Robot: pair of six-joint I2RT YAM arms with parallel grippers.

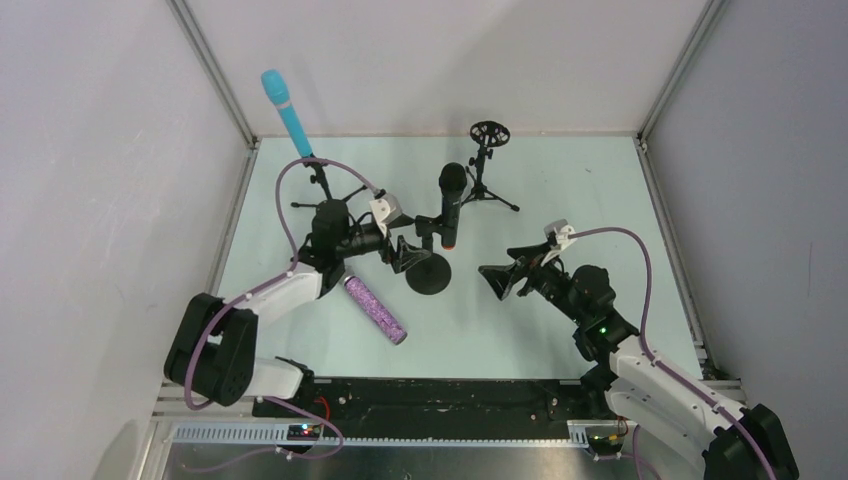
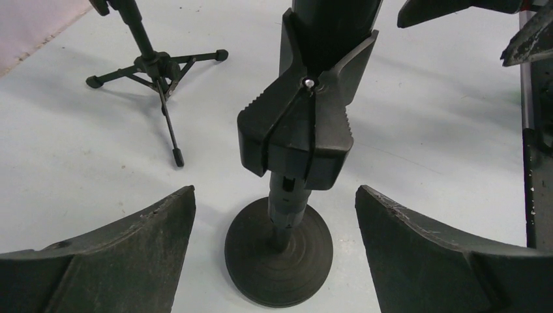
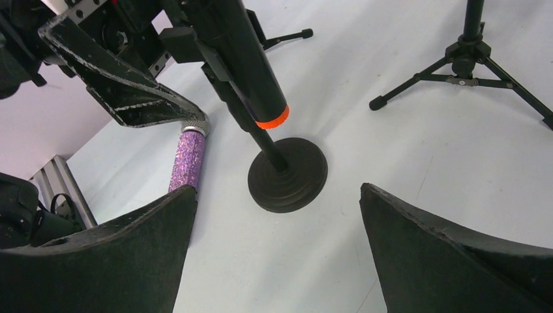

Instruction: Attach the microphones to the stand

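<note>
The black microphone with an orange end (image 1: 451, 205) sits upright in the clip (image 2: 297, 124) of the round-base stand (image 1: 428, 272). My left gripper (image 1: 402, 255) is open just left of that stand, its fingers on either side of the post and base (image 2: 279, 261) without touching. The turquoise microphone (image 1: 287, 112) stands in a tripod stand (image 1: 322, 185) at the back left. The purple glitter microphone (image 1: 375, 309) lies flat on the table near the left arm. My right gripper (image 1: 503, 272) hangs open and empty to the right of the round base (image 3: 287, 173), facing it.
A second tripod stand (image 1: 488, 170) with an empty round holder is at the back centre. White walls and metal frame rails close in the table on three sides. The purple cables loop over both arms.
</note>
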